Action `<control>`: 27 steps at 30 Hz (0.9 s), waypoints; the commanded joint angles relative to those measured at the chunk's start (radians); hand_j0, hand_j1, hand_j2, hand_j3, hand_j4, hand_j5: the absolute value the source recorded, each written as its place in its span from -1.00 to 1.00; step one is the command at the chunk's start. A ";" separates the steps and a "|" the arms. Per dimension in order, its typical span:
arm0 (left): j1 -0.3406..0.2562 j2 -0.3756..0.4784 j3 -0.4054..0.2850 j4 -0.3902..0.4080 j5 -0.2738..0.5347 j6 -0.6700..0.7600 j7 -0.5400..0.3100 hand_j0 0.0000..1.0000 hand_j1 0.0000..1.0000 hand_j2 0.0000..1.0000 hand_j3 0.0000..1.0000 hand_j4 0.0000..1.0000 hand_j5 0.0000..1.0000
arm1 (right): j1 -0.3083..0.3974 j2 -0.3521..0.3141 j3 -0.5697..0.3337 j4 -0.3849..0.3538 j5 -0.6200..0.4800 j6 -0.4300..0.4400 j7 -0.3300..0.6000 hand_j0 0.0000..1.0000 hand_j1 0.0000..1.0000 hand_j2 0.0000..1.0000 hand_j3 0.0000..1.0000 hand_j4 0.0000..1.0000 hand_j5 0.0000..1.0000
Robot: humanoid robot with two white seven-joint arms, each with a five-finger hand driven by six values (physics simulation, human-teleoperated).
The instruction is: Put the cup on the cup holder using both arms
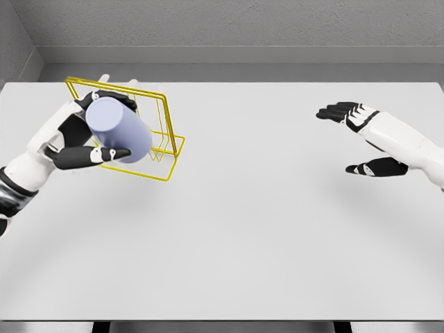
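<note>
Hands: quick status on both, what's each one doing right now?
Left hand: shut on the cup, held over the rack.
Right hand: open, holding nothing, above the table.

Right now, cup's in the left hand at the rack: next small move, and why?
Probably lower the left hand slightly, easing the cup onto the yellow wire holder. The cup is gripped, tilted, overlapping the holder's frame; whether it rests there is unclear. The right hand hovers open, far away.

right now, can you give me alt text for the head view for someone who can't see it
The robot's left hand grips a lavender cup, tilted, in front of a yellow wire cup holder at the left of a white table. The right hand hovers open at the right, holding nothing.
</note>
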 commanded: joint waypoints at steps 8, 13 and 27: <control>-0.025 -0.043 -0.009 0.032 0.002 0.031 -0.002 0.36 0.36 0.36 0.36 0.36 0.36 | 0.000 0.000 0.001 -0.001 -0.008 0.003 -0.001 1.00 1.00 1.00 1.00 1.00 1.00; -0.037 -0.067 -0.012 0.034 -0.001 0.047 -0.002 0.36 0.36 0.36 0.36 0.36 0.36 | 0.000 0.000 0.001 -0.001 -0.008 0.003 -0.001 1.00 1.00 1.00 1.00 1.00 1.00; -0.081 -0.090 -0.034 0.104 -0.003 0.047 -0.002 0.36 0.36 0.36 0.36 0.36 0.36 | 0.000 0.000 0.001 -0.001 -0.008 0.003 -0.001 1.00 1.00 1.00 1.00 1.00 1.00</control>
